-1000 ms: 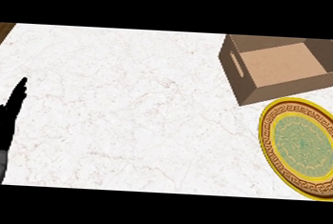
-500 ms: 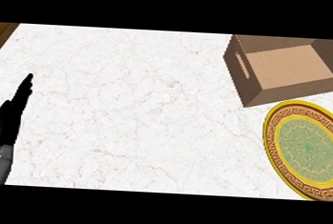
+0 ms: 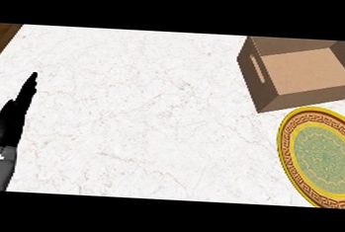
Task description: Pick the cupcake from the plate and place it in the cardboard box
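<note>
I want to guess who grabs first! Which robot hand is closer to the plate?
Only the left robot hand shows, far across the counter from the plate. The right is out of view, so I cannot tell.

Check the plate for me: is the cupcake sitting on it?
No, the plate shows only its green and gold pattern, with nothing resting on it.

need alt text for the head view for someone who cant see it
Looking down on a white marble counter: an open cardboard box, nothing visible inside, sits at the upper right, and just below it lies a gold-rimmed green patterned plate with no cupcake on it. The robot's left hand rests at the left edge, fingers straight; the right hand is out of view.
</note>
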Motion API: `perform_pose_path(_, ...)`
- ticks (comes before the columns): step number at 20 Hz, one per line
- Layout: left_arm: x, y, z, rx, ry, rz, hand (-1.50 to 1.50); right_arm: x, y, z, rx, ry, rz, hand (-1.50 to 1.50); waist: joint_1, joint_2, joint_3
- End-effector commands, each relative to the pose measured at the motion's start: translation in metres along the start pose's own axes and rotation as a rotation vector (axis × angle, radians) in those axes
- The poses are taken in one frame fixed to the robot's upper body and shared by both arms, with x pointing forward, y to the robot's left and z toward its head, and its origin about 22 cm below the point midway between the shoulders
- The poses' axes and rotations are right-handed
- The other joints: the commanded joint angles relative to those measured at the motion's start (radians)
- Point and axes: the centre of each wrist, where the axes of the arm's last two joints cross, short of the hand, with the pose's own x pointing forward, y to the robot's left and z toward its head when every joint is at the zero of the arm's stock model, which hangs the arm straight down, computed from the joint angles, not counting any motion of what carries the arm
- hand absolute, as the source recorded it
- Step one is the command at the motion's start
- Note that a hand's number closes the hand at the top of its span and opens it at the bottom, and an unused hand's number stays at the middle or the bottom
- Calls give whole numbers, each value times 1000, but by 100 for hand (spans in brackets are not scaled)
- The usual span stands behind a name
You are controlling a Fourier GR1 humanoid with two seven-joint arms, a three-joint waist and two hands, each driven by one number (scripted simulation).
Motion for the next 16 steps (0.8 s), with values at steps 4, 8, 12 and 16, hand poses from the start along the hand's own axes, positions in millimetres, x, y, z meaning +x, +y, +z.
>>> perform_pose_path(4, 9, -2, -5, -22, -31, -13, 0, -3, 27, -7, 16, 58, 4, 150, 29, 15, 2)
perform_pose_path(8, 5, -14, 5, -30, -29, 4, 0, -20, 50, 0, -18, 151, 45, 150, 35, 16, 2)
perform_pose_path(12, 12, -14, -8, -9, -55, -1, 0, -11, 79, 3, 50, 253, -69, -150, 44, 26, 2)
perform_pose_path(16, 14, -14, -4, -54, -52, 13, 0, -9, 64, -2, 45, 235, -102, -150, 60, 27, 4)
